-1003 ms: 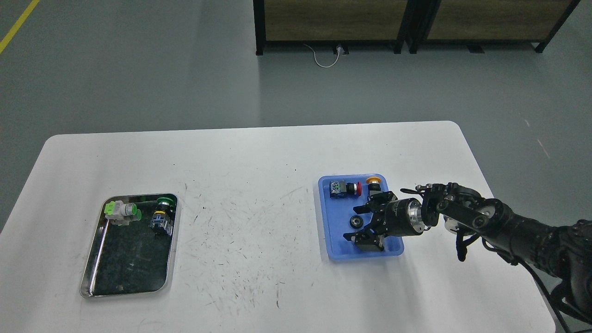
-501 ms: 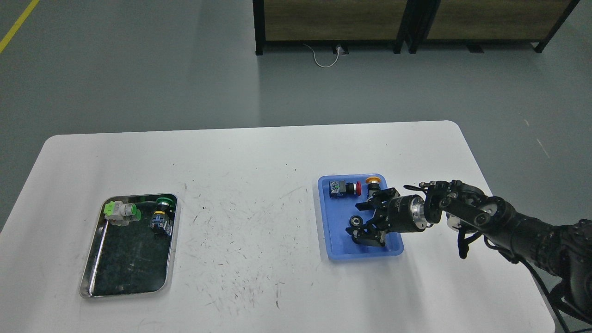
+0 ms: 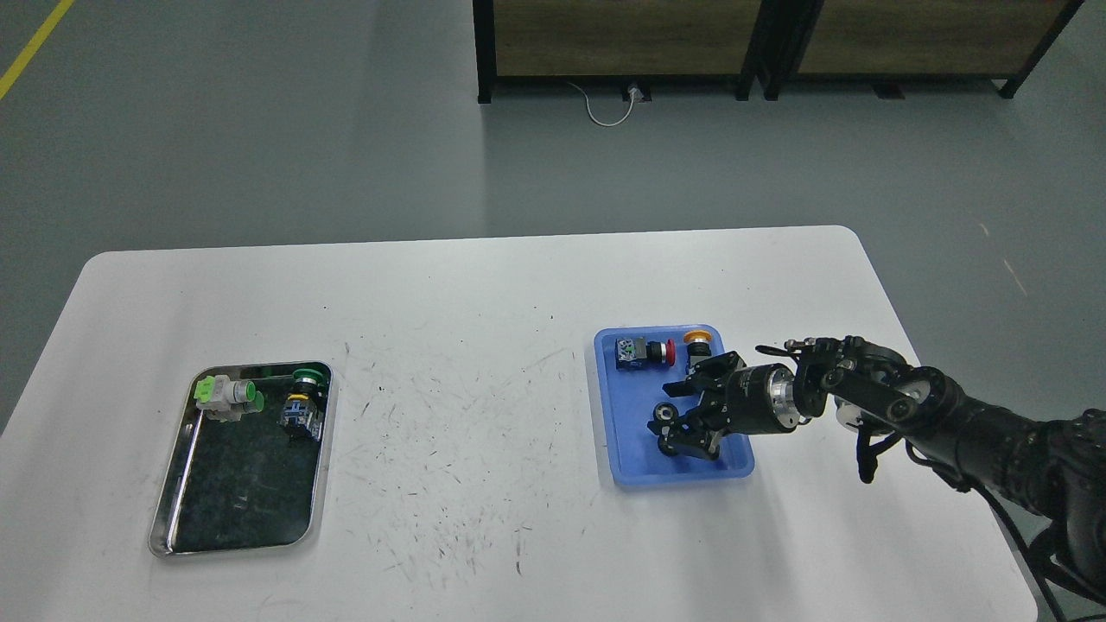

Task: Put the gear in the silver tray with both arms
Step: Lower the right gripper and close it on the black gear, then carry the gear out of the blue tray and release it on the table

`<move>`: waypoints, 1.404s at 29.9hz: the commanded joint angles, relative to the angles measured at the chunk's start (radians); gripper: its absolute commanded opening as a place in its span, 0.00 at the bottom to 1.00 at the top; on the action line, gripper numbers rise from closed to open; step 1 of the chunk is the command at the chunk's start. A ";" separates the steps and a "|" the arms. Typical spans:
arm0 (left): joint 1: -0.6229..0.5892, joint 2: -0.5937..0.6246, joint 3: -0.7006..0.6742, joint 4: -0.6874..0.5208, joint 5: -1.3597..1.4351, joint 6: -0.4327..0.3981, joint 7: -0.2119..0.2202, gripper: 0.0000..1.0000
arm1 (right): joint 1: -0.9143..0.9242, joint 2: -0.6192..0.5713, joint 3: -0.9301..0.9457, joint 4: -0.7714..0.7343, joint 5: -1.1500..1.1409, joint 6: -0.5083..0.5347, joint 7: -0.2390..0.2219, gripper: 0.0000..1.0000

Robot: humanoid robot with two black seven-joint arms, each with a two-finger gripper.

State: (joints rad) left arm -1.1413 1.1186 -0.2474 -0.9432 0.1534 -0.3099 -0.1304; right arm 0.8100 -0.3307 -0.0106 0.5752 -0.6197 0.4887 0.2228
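The small black gear [image 3: 664,415] lies in the blue plastic tray [image 3: 624,436] on the right of the table. My right gripper [image 3: 672,416] reaches in from the right, low over that tray. Its fingers [image 3: 702,371] stand apart, one above and one below the gear in the view. I cannot tell whether they touch the gear. The silver tray [image 3: 326,449] sits at the left of the table, far from the gripper. It holds a green and white push button [image 3: 226,395] and a green-capped black switch [image 3: 304,403]. My left arm is out of view.
The blue tray also holds a red-capped switch [image 3: 644,352] and a yellow-capped switch [image 3: 696,343] at its far end. The white table [image 3: 467,363] is scuffed between the two trays. Dark shelving [image 3: 760,43] stands on the floor beyond.
My right gripper has moved slightly right and farther back in the blue tray, and its fingers have drawn closer together around the gear. The trays and their parts have not moved.
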 commanded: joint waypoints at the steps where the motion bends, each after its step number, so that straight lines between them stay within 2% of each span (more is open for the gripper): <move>1: 0.001 0.009 0.000 -0.003 0.000 0.000 0.000 0.98 | 0.000 -0.001 0.000 0.000 0.000 0.000 0.000 0.47; 15: 0.002 0.015 0.000 -0.003 0.000 0.000 0.000 0.98 | 0.000 -0.004 0.000 0.002 -0.005 0.000 0.004 0.27; 32: 0.006 0.013 0.004 -0.003 0.000 0.002 0.000 0.98 | 0.061 -0.021 0.060 0.069 -0.002 0.000 0.017 0.26; 42: 0.011 0.007 0.004 -0.003 0.000 0.003 0.000 0.98 | 0.190 0.099 -0.057 0.091 0.018 0.000 0.018 0.28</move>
State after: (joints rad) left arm -1.1309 1.1300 -0.2434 -0.9465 0.1533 -0.3070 -0.1304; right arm 0.9739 -0.2735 -0.0184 0.6646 -0.6083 0.4888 0.2397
